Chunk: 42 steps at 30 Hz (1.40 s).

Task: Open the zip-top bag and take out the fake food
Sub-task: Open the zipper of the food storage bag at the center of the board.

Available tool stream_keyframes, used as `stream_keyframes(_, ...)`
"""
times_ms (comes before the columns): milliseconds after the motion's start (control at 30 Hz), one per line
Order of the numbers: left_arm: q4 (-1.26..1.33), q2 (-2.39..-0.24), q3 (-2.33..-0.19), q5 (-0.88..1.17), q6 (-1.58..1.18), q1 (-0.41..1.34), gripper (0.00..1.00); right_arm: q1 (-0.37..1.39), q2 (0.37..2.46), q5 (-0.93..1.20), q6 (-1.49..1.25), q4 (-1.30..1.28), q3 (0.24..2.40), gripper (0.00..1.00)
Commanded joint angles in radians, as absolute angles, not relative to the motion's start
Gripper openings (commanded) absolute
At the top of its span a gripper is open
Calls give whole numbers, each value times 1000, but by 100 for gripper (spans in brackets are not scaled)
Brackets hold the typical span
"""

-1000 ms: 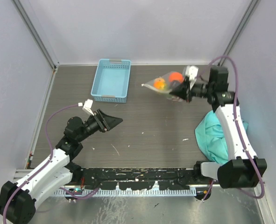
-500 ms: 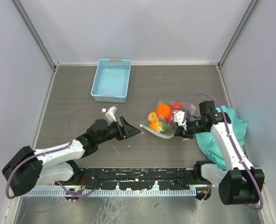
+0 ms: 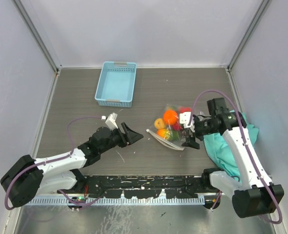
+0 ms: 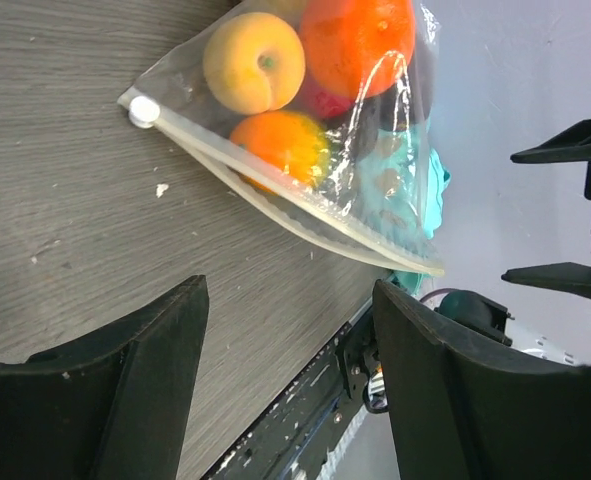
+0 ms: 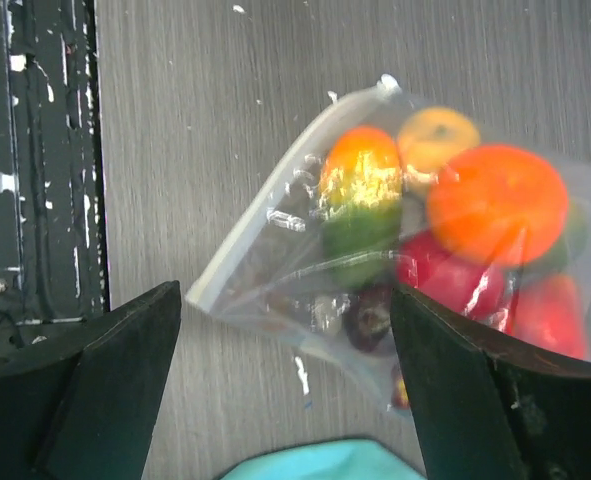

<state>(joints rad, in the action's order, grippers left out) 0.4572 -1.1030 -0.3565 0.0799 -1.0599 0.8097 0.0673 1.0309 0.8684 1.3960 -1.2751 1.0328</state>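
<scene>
black fingers of the right gripper (image 3: 189, 130) stand wide apart and empty just over the right end of the bag (image 3: 179, 141), while the left gripper (image 3: 134, 135), also spread and holding nothing, points at the bag from its left without touching it. the bag lies mid-table with its zip edge toward the arms and the food (image 3: 170, 117) inside it in orange, yellow, red and green. around it are the dark wood-grain table (image 3: 148, 92), a blue basket (image 3: 115, 84) farther back, a teal cloth (image 3: 221, 146) at the right and pale grey walls (image 3: 144, 29).
</scene>
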Motion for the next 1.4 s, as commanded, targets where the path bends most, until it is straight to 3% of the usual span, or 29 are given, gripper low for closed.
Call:
stream_keyframes(0,529,-1051,-304,45,-1110,811,68,335,987,642,900,-901,977,89)
stream_keyframes(300,325,-888,-277,19,-1181,815,66,791,1127,74,667,-583,924,88)
stream_keyframes(467,256,-770,-245,-44,-1215,835,65,864,1171,-6,654,-460,831,87)
stream_keyframes(567,210,-720,-242,-72,-1219,847,65,929,1210,-169,657,-410,796,85)
stream_keyframes(767,198,-701,-229,-110,-1223,871,64,979,1254,-378,677,-332,768,63)
stream_keyframes(867,203,-703,-226,-123,-1216,876,64,986,1279,-441,684,-314,760,46)
stream_keyframes(1067,356,-761,-200,-123,-1201,893,55,977,1250,-394,657,-310,759,10)
stream_keyframes(1133,453,-823,-197,-121,-1184,917,54,950,1232,-306,621,-331,772,3)
stream_keyframes(1367,718,-1046,-276,-214,-1148,1040,51,812,1180,90,477,-404,845,1)
